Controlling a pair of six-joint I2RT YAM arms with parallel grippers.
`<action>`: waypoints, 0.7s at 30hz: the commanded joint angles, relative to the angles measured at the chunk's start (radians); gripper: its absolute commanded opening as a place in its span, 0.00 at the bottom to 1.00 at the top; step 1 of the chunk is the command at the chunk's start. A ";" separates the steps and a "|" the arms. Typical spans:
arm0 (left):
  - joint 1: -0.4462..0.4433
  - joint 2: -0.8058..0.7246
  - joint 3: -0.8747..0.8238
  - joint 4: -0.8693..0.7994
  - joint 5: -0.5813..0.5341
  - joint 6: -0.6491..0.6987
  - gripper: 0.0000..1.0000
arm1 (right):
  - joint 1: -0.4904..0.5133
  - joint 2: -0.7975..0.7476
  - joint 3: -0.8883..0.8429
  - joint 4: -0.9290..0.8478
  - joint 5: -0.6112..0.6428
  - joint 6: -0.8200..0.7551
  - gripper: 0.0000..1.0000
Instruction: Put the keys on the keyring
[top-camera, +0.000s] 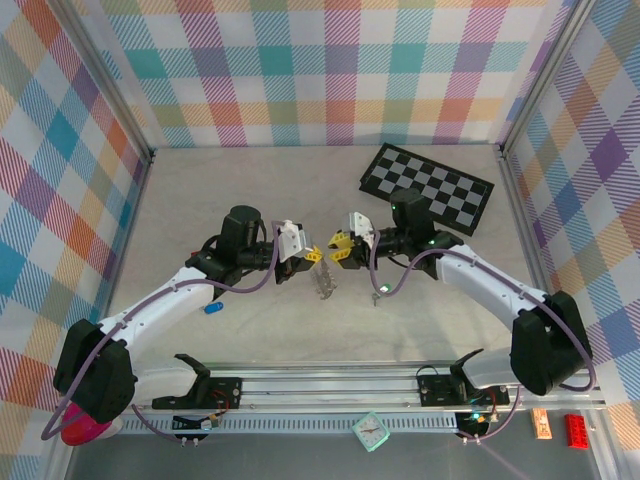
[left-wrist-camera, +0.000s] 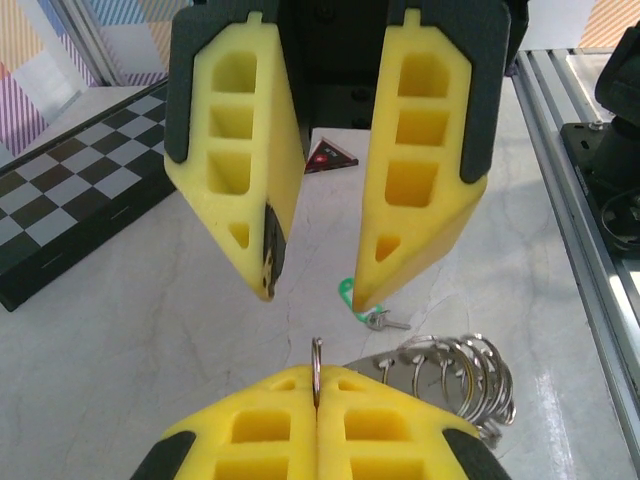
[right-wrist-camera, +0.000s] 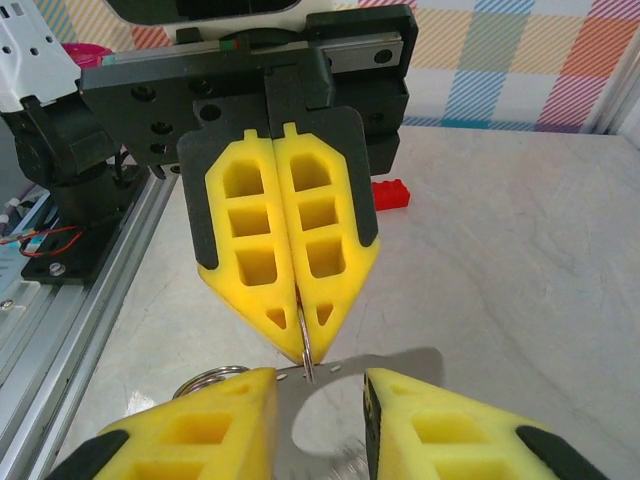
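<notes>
In the middle of the top view, the left end effector (top-camera: 310, 254) and the right end effector (top-camera: 335, 251) faced each other, tip to tip, above the pale stone counter (top-camera: 200, 200).

The left end effector's yellow foam fingers (left-wrist-camera: 270, 420) were clenched tight on the thin grey metal keyring (left-wrist-camera: 316, 352). They pinched it at the bottom middle of the left wrist view. A bunch of silver wire loops (left-wrist-camera: 468, 365) hung off it toward the lower right.

The right end effector was released. Its two yellow fingers (left-wrist-camera: 245, 170) stood apart, with nothing held between the tips.

A small key with a green plastic head (left-wrist-camera: 346, 296) lay on the counter, just past the ring.

In the top view, a small blue thing (top-camera: 212, 308) lay at lower left. It may have been another key, but it was too small to tell.

A black-and-white chequered board (top-camera: 427, 185) lay at upper right.
</notes>
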 joint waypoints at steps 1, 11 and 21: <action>0.004 -0.007 -0.006 0.048 0.050 0.018 0.00 | 0.014 0.015 -0.013 0.028 -0.033 -0.013 0.28; 0.004 0.003 -0.001 0.043 0.060 0.021 0.00 | 0.034 0.029 -0.008 0.018 -0.004 -0.015 0.20; 0.004 -0.005 -0.001 0.028 -0.026 -0.012 0.00 | 0.035 -0.074 -0.088 0.030 0.191 0.118 0.31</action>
